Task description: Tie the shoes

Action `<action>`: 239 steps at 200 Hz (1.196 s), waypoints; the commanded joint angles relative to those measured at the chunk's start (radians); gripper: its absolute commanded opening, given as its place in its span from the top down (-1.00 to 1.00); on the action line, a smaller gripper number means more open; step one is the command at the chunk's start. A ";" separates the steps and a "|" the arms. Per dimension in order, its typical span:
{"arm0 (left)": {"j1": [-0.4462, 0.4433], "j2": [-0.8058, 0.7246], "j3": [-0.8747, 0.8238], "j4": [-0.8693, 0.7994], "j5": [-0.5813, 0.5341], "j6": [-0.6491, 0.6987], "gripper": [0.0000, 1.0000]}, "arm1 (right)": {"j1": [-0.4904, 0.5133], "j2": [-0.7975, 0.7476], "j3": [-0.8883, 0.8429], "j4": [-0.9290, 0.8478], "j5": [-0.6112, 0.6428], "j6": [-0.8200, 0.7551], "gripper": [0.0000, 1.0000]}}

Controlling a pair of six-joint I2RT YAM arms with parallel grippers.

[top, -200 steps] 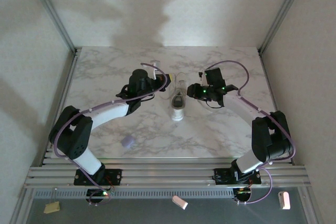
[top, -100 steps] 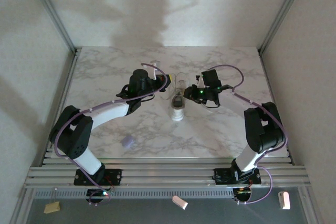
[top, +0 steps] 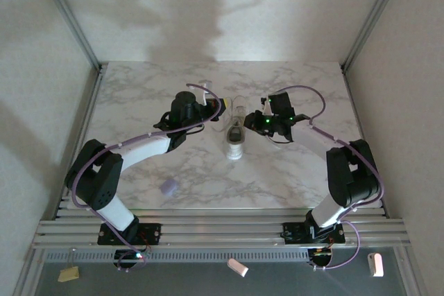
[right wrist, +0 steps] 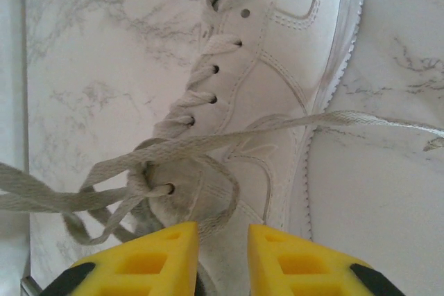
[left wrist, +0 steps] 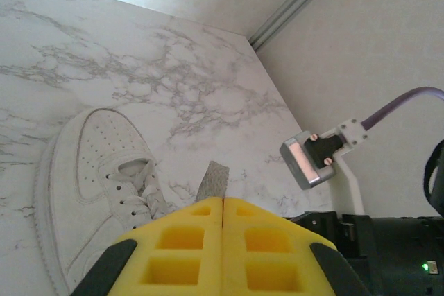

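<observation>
Sneaker [top: 236, 145]: lying mid-counter [top: 291, 171], toe toward 6 o'clock, laces [right wrist: 208, 140] loose and untied. At its 11 o'clock, left end effector [left wrist: 222, 204], pads pressed together, seemingly pinching a lace end [left wrist: 213, 179] that pokes out of the seam. At its 1 o'clock, right end effector [right wrist: 223, 230], pads slightly spread, hovering over the heel collar, strands crossing just beyond the tips.

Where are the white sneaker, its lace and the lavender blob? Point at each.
white sneaker [right wrist: 277, 88], right wrist view, on its side panel.
lace [right wrist: 374, 120], right wrist view, on the strand over the table.
lavender blob [top: 168, 186], top external view, on its middle.
</observation>
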 commanded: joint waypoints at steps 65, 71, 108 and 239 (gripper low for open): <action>0.007 -0.011 -0.004 0.005 0.001 -0.015 1.00 | -0.003 0.046 0.042 0.005 -0.006 0.001 0.34; 0.007 -0.010 -0.004 0.006 0.004 -0.016 1.00 | -0.003 0.052 0.046 0.003 -0.007 -0.002 0.34; 0.007 -0.012 -0.008 0.005 0.003 -0.015 1.00 | -0.003 0.082 0.055 0.020 -0.045 -0.004 0.46; 0.009 -0.015 -0.006 -0.010 -0.002 -0.006 1.00 | 0.013 -0.069 0.063 -0.191 -0.027 -0.262 1.00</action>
